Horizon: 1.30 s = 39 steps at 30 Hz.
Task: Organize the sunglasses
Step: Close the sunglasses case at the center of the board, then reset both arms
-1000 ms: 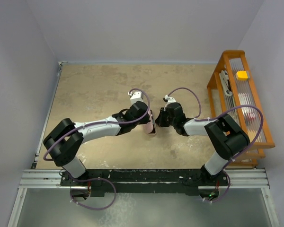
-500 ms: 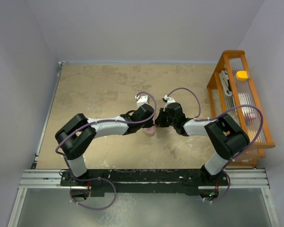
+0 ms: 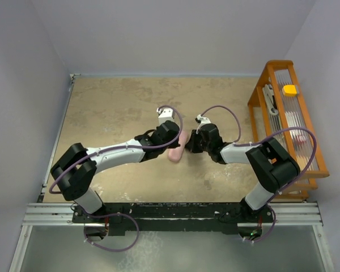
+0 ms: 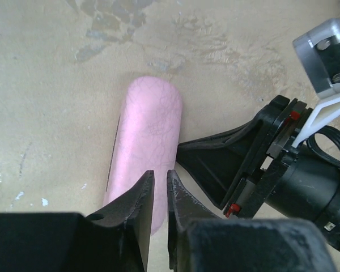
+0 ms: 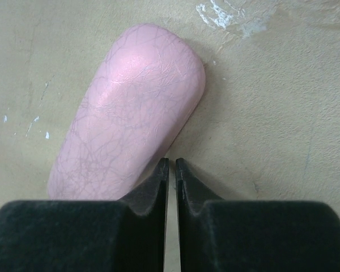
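The pink oblong case lies shut and flat on the table, mid-centre. The sunglasses are not in view. My left gripper is shut and empty, its tips just above the case's near end. My right gripper is shut and empty, its tips at the case's right edge, touching or nearly so. In the left wrist view my left gripper hovers over the case, and the right gripper's black fingers point at the case's side. In the right wrist view the right gripper sits beside the case.
An orange wooden rack stands along the table's right edge, holding a yellow item and other small things. The tabletop is tan and mottled, with grey walls at the back and sides.
The left gripper swung over the case and then drew back a little to the left. The case stood open and now lies flat and shut. The right arm has barely moved.
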### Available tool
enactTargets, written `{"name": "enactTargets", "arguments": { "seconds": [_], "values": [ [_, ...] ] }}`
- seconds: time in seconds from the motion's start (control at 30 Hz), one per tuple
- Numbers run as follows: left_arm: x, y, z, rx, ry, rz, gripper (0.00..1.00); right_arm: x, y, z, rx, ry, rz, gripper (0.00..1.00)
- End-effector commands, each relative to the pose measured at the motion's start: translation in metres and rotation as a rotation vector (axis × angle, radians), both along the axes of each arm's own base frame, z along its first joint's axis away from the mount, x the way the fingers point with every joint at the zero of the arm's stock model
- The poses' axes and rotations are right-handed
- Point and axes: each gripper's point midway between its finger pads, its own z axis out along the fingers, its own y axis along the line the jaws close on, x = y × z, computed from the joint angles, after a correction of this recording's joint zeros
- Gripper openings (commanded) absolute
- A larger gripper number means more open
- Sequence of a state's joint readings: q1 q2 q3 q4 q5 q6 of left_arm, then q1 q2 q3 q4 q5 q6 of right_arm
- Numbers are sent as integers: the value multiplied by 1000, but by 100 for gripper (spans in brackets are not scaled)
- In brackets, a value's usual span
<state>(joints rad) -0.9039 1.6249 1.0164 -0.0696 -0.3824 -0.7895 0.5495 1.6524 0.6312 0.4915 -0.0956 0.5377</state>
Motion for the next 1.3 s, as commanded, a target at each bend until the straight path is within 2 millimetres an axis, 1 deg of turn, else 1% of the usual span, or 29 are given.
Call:
{"name": "enactTargets", "arguments": {
  "seconds": [0.0, 0.13, 0.17, 0.2, 0.23, 0.33, 0.47, 0.57, 0.6, 0.63, 0.7, 0.73, 0.8, 0.83, 0.87, 0.9, 1.03, 1.07, 1.1, 1.13, 1.17, 1.27],
  "values": [
    [8, 11, 37, -8, -133, 14, 13, 3, -4, 14, -9, -58, -14, 13],
    [14, 30, 55, 31, -208, 70, 18, 3, -6, 17, -14, -69, -16, 17],
    [15, 35, 59, 45, -225, 81, 22, 4, -6, 19, -16, -75, -17, 19],
    [16, 40, 65, 57, -243, 93, 30, 3, -7, 21, -18, -79, -18, 21],
    [17, 43, 68, 65, -256, 101, 41, 4, -8, 22, -18, -86, -21, 24],
    [21, 55, 79, 94, -288, 146, 46, 5, -12, 28, -29, -109, -37, 31],
    [20, 67, 85, 114, -293, 194, 50, 5, -17, 31, -42, -124, -51, 38],
    [17, 75, 89, 106, -304, 211, 52, 4, -19, 34, -40, -136, -59, 54],
    [16, 78, 92, 99, -310, 219, 53, 4, -21, 34, -42, -140, -63, 58],
    [14, 81, 94, 93, -317, 226, 53, 4, -22, 36, -46, -146, -68, 60],
    [12, 88, 95, 95, -327, 243, 54, 4, -25, 38, -57, -154, -76, 61],
    [11, 90, 95, 97, -329, 245, 55, 4, -27, 38, -64, -156, -80, 65],
    [9, 95, 94, 102, -332, 250, 56, 4, -30, 40, -71, -163, -87, 76],
    [8, 96, 94, 100, -332, 252, 56, 4, -31, 41, -71, -169, -90, 80],
    [7, 96, 94, 97, -332, 249, 56, 4, -31, 42, -72, -171, -91, 96],
    [6, 96, 94, 97, -330, 240, 57, 3, -32, 42, -74, -172, -95, 99],
    [2, 94, 95, 73, -335, 211, 58, 2, -35, 43, -78, -175, -102, 99],
    [1, 95, 96, 70, -339, 209, 62, 2, -35, 43, -78, -177, -104, 99],
    [1, 95, 97, 68, -342, 207, 71, 2, -36, 44, -80, -178, -105, 99],
    [1, 95, 98, 69, -345, 206, 83, 2, -37, 44, -82, -177, -111, 99],
    [1, 96, 97, 74, -347, 208, 90, 1, -37, 44, -81, -176, -112, 99],
    [2, 102, 99, 76, -354, 236, 93, 0, -36, 45, -76, -180, -109, 99]
  ]
}}
